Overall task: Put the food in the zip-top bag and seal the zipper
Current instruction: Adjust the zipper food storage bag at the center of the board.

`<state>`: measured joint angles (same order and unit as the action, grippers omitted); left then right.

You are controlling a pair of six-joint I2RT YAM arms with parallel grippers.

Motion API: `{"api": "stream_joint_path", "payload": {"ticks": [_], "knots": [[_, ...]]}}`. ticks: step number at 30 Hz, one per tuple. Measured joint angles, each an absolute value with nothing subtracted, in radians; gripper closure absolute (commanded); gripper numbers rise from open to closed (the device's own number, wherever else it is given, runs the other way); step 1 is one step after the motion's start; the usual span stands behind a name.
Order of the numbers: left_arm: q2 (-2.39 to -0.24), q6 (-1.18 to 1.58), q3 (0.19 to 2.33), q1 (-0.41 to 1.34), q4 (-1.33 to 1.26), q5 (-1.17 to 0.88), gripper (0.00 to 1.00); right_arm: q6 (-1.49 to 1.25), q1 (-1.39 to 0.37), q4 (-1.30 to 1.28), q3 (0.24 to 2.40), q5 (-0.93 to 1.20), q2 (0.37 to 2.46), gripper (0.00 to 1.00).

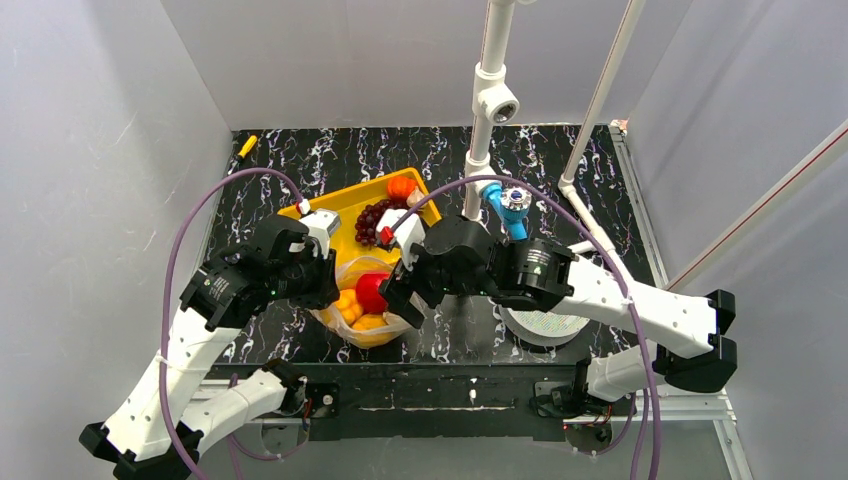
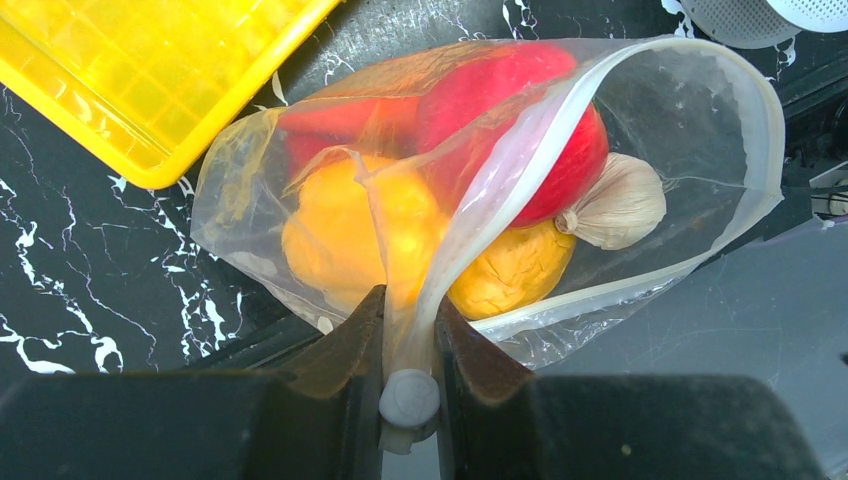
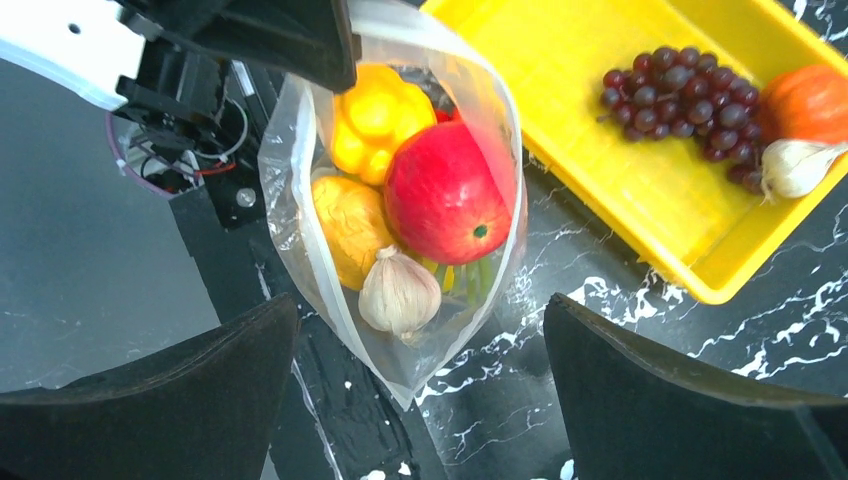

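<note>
The zip-top bag (image 1: 362, 305) lies at the table's near edge with its mouth open. It holds a red apple (image 3: 445, 195), a yellow pepper (image 3: 375, 115), an orange fruit (image 3: 350, 228) and a garlic bulb (image 3: 400, 293). My left gripper (image 2: 410, 322) is shut on the zipper (image 2: 520, 160) at one end of the mouth; in the top view it (image 1: 330, 290) is at the bag's left. My right gripper (image 3: 420, 310) is open and empty, its jaws wide either side of the bag's free corner; the top view shows it (image 1: 398, 300) at the bag's right.
The yellow tray (image 1: 345, 205) behind the bag holds purple grapes (image 3: 675, 90), an orange fruit (image 3: 810, 100) and a second garlic bulb (image 3: 795, 165). A round white colander lies at the right. White pipes (image 1: 485, 110) stand behind.
</note>
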<state>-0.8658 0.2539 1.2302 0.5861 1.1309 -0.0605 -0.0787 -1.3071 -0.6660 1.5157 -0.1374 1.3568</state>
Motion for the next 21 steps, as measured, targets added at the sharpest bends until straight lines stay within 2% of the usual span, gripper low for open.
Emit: {"api": "stream_joint_path", "payload": {"ticks": [16,21], "knots": [[-0.865,0.254,1.229,0.586,1.131,-0.06,1.0,-0.014,-1.329,-0.815,1.751,-0.15,1.399,0.02],[-0.862,0.254,1.224,0.586,1.133,-0.058,1.0,0.005,-1.402,-0.817,1.733,-0.192,1.404,0.02]]}}
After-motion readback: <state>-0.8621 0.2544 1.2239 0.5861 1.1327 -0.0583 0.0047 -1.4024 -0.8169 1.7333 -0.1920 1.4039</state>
